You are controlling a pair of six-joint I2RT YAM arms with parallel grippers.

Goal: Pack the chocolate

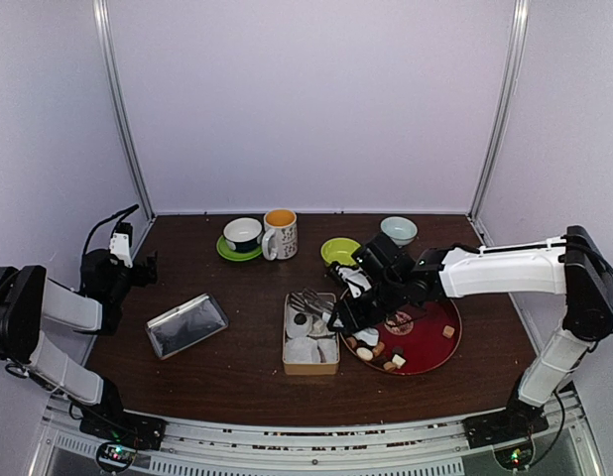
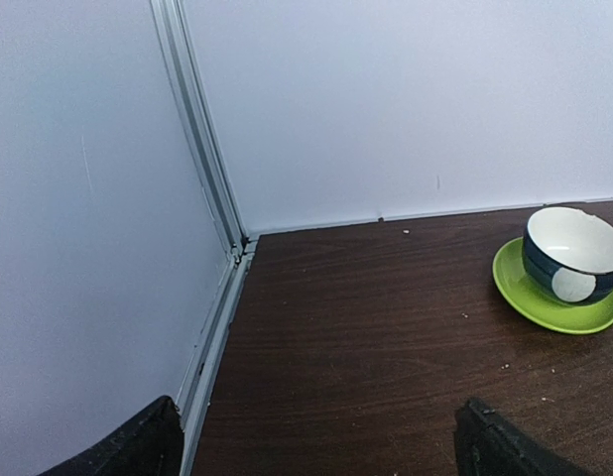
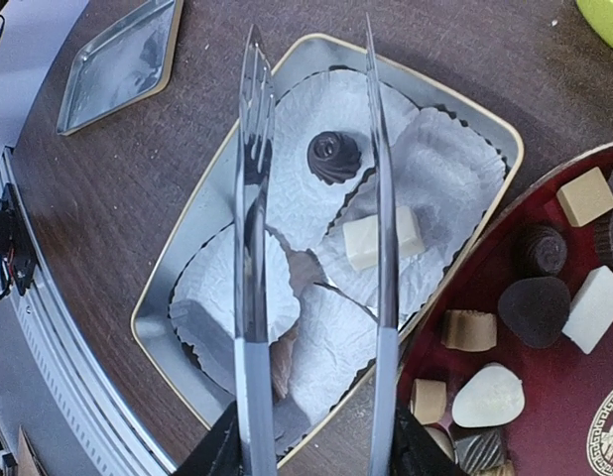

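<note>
1. Tongs (image 3: 252, 198) are clamped at their handle end in your right gripper (image 3: 316, 446). Its fingers press on both blades, yet the blades stand spread with nothing between the tips.
2. The tips hang over the far half of the tin (image 3: 192, 248), straddling a dark swirl chocolate (image 3: 333, 157) seated in a paper liner (image 3: 297, 119). A cream square (image 3: 361, 243) lies in the neighbouring liner, partly under one blade.
3. Unpacked chocolate lies on the red plate (image 3: 545, 397), just beside the tin. It includes a tan cube (image 3: 585, 195), a dark heart (image 3: 533, 309) and a white teardrop (image 3: 488, 395).
4. Those pieces lie sideways and back from the tips, not ahead along the blades' long axis. In my judgement you must draw back and swing plateward.
5. Your left gripper (image 2: 316, 441) is spread wide and empty, well apart at the table's left. The right arm is far nearer.
</note>
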